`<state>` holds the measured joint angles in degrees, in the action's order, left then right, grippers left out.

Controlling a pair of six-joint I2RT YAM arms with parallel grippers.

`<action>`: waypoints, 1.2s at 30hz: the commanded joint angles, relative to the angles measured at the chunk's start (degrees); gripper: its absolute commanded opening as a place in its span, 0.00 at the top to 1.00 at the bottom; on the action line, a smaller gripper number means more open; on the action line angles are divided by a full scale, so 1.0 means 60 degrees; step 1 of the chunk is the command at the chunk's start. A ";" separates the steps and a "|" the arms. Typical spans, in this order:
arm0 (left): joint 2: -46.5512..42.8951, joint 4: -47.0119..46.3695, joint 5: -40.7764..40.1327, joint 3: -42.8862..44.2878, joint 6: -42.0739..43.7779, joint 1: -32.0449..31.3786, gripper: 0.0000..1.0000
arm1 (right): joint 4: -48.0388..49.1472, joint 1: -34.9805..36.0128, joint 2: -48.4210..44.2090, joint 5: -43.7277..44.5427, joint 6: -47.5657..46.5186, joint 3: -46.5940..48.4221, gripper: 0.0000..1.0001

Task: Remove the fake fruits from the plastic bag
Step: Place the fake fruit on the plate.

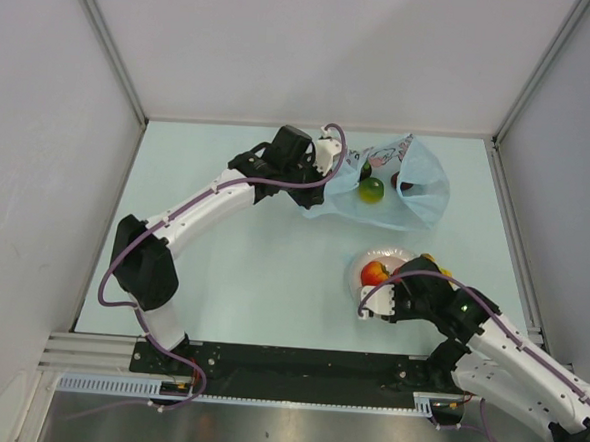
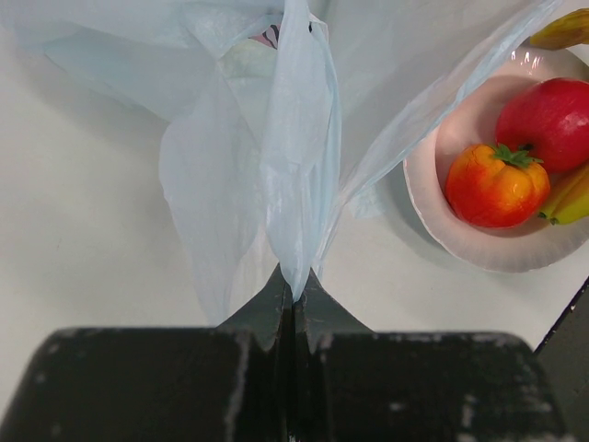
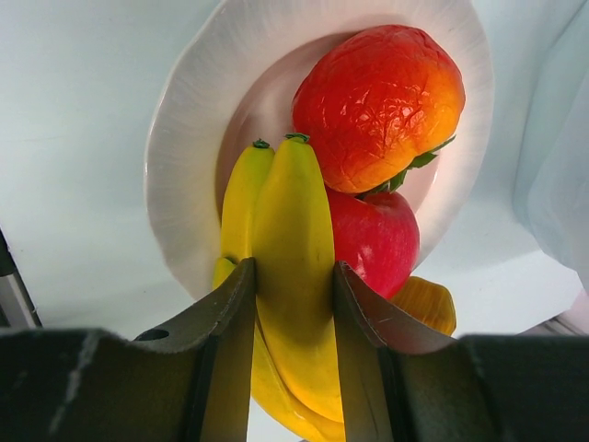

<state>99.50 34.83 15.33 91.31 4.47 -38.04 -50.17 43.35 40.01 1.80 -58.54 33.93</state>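
Grips banana (image 3: 294, 207) in right gripper (image 3: 294, 270), long axis pointing 12 o'clock over plate (image 3: 184, 138); pinches bag (image 2: 296, 138) fold in closed left gripper (image 2: 293, 279), off at 11 o'clock.

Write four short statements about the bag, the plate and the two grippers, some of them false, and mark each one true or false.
1. The jaws of the left gripper pinch a fold of the plastic bag. True.
2. The right gripper is empty. False: its jaws hold the banana.
3. The plate has no fruit on it. False: an orange-red fruit and a red apple lie on it.
4. A green fruit sits inside the plastic bag. True.
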 commanded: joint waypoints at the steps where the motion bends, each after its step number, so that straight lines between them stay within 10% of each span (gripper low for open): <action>1: -0.0031 -0.0282 0.0140 0.0060 -0.0144 0.0071 1.00 | 0.0335 0.0055 -0.0047 0.0124 -0.0057 -0.0118 1.00; 16: 0.0027 -0.0326 0.0169 0.0075 -0.0232 0.0071 0.99 | -0.0251 0.0113 -0.0985 -0.0608 -0.1097 -0.0280 0.85; 27: 0.0042 -0.0312 0.0286 0.0045 -0.0217 0.0056 1.00 | -0.0515 0.0113 -0.1975 -0.0988 -0.1534 -0.0090 0.18; 36: 0.0189 -0.0283 0.0491 0.0206 -0.0247 0.0056 1.00 | 0.1415 0.0128 -0.2231 -0.0639 -0.1084 0.1258 0.10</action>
<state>100.05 34.79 16.73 91.31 3.88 -38.00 -50.76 43.79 25.34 -3.99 -67.00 37.34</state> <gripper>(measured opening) 0.006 0.911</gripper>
